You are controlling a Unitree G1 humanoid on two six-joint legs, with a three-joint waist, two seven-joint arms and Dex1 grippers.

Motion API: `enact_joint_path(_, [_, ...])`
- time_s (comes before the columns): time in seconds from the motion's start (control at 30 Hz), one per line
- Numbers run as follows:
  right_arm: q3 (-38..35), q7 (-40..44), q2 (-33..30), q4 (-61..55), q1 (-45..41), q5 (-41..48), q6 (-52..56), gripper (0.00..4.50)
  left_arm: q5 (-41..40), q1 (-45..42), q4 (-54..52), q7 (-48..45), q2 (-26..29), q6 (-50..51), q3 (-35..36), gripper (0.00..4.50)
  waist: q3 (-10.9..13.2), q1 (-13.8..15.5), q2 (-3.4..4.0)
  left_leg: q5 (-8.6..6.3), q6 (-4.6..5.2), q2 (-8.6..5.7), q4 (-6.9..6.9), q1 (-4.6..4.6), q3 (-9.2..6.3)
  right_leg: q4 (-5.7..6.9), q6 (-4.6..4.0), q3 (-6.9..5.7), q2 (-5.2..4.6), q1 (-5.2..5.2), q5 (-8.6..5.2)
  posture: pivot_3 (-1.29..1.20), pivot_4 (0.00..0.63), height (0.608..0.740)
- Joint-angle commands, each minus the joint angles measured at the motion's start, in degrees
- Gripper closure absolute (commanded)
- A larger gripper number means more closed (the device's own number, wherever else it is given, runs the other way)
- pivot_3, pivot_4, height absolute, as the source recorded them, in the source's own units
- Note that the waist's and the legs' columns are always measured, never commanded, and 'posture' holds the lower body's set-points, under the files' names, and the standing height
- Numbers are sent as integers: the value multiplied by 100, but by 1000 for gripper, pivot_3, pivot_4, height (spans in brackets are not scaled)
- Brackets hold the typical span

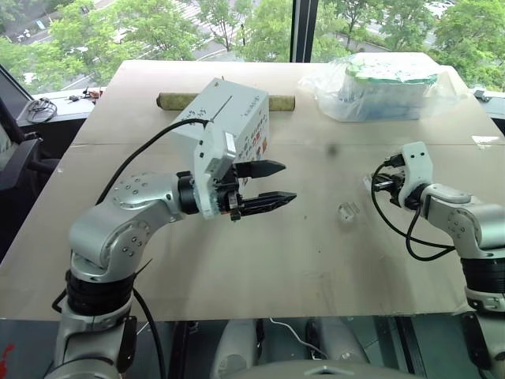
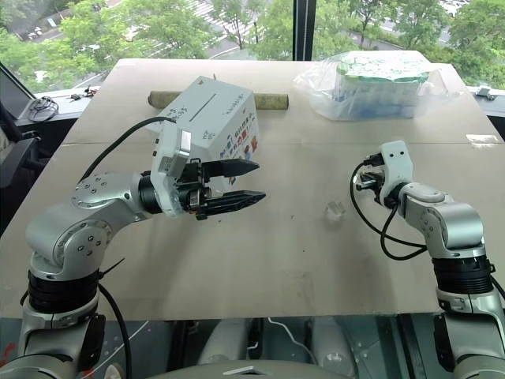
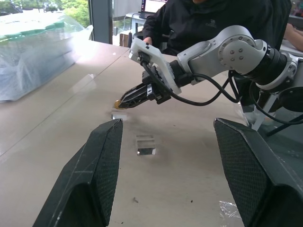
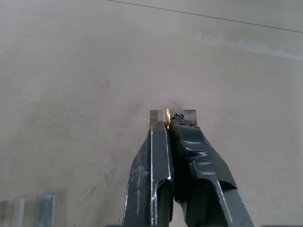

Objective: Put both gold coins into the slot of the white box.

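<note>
On your left, the left gripper hangs above the table with its two black fingers spread wide and nothing between them. It points across toward the right side, level with the tabletop. Just behind it sits the white box, tilted, with black handwriting and small colourful pictures on its faces. You can see the slot as a thin dark line on the box's upper face. Behind the box a long greenish roll lies across the far part of the table.

Toward the middle, a small clear piece rests on the bare tabletop, between the two grippers and nearer the right one. In the left wrist view you see a second clear piece just under the right gripper's tips.

Further right, at the far edge, a clear bag holding a green-and-white package sits well apart from both arms.

On your right, the right gripper tilts down toward the table with its fingers pressed together on a coin. The coin shows as a small gold edge at the very tips, and in the right wrist view as a thin gold sliver between the two fingers. I cannot tell where the other coin is.

Beyond the right arm, a person in a dark top sits at the table's side.
</note>
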Motion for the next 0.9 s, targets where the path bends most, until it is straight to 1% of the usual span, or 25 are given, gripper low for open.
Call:
enact_joint_path(0.03, [-336,63,27,-254,-91,46,49,4449,-71,3,-87,26,11,-174,21,1386,0,0,0,0,0,0,0,0,0,0,0,0,0,0,0,0,150,740])
enact_joint_path(0.17, [-437,175,27,-409,-52,62,-1,4449,-93,-15,-47,144,-58,-155,8,1386,0,1,0,0,0,0,-1,0,1,0,0,1,0,0,0,0,150,740])
enact_joint_path(0.3, [-881,598,9,-1098,53,634,-13,4449,-438,-196,113,376,-224,122,148,1386,1,5,1,-2,3,0,-2,-1,-1,0,0,0,0,0,0,0,150,740])
enact_joint_path(0.37, [-1141,1003,7,-1608,143,1260,94,4449,-742,-340,224,534,-322,320,249,1386,1,7,1,-4,7,1,-2,-2,-4,-1,0,-3,0,0,0,0,150,740])
enact_joint_path(0.43, [-1464,1308,26,-2117,120,2202,391,4449,-1136,-516,377,704,-419,576,362,1386,1,5,1,-12,20,1,-2,-4,-8,-1,0,-7,-1,0,0,0,150,740])
enact_joint_path(0.47, [-1557,1349,22,-2247,102,2504,498,4449,-1259,-570,422,763,-436,655,392,1386,1,3,1,-13,21,1,-2,-3,-8,-1,0,-7,-1,0,0,0,150,740])
enact_joint_path(0.53, [-1706,1264,29,-2498,-34,3382,717,4449,-1607,-740,591,931,-544,832,489,1386,1,-9,1,-13,22,2,-2,-2,-11,-1,0,-8,-1,2,0,0,150,740])
enact_joint_path(0.57, [-1713,1097,54,-2617,-174,3911,778,4483,-1809,-871,729,1052,-632,923,547,1646,1,-12,1,-13,22,2,-2,0,-9,0,0,-7,-2,2,0,0,150,740])
enact_joint_path(0.63, [-1661,858,16,-2763,-353,4568,825,4500,-2077,-1050,914,1214,-739,1049,614,2223,1,-18,1,-13,23,2,-1,0,-9,1,1,-7,-3,2,0,0,150,740])
enact_joint_path(0.67, [-1581,739,-41,-2848,-461,4790,806,4500,-2249,-1141,998,1270,-778,1142,634,2799,1,-18,0,-13,23,2,0,1,-9,3,1,-7,-3,2,0,0,150,740])
enact_joint_path(0.7, [-1509,619,-96,-2890,-560,4961,798,4500,-2369,-1210,1048,1271,-787,1208,631,3103,1,-15,1,-13,23,2,0,1,-11,2,1,-8,-2,2,0,0,150,740])
enact_joint_path(0.77, [-1349,499,-240,-2971,-696,5101,783,4500,-2524,-1300,1108,1259,-770,1286,600,3103,1,-14,0,-13,23,1,0,0,-11,2,0,-8,-2,2,0,0,150,740])
enact_joint_path(0.9, [-1108,349,-417,-3000,-888,5350,657,4500,-2551,-1388,1173,1151,-734,1284,494,3103,1,-12,0,-12,20,0,0,-2,-8,-3,1,-7,-3,1,0,0,150,740])
